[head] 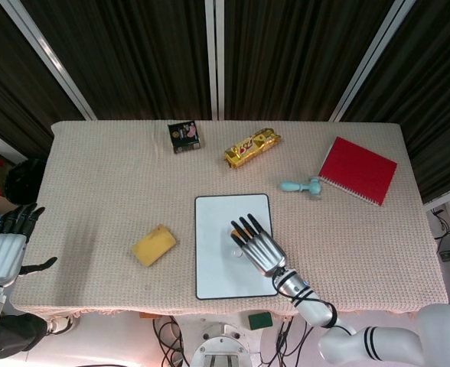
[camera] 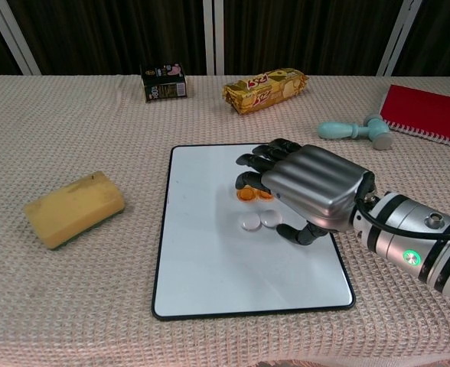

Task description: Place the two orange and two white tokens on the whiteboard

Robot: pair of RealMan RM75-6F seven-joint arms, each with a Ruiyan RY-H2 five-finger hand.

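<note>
Chest view, centre: two orange tokens (camera: 253, 194) and two white tokens (camera: 259, 221) are lying on the whiteboard (camera: 202, 252). The right hand (camera: 311, 191) is hovering over them, fingers (camera: 257, 160) loosely curled, holding nothing. Thin, light, probably slippery discs are best pinched at their edges.

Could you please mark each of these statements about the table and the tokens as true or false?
1. Two white tokens lie on the whiteboard. True.
2. The yellow sponge sits on the whiteboard. False: it lies on the cloth, off to the board's side.
3. The right hand is above the whiteboard, its fingers over the orange tokens. True.
4. The red notebook lies beside the sponge. False: it is at the far opposite side, next to the teal tool.
5. The left hand holds a token. False: it is off the table edge, holding nothing.
</note>
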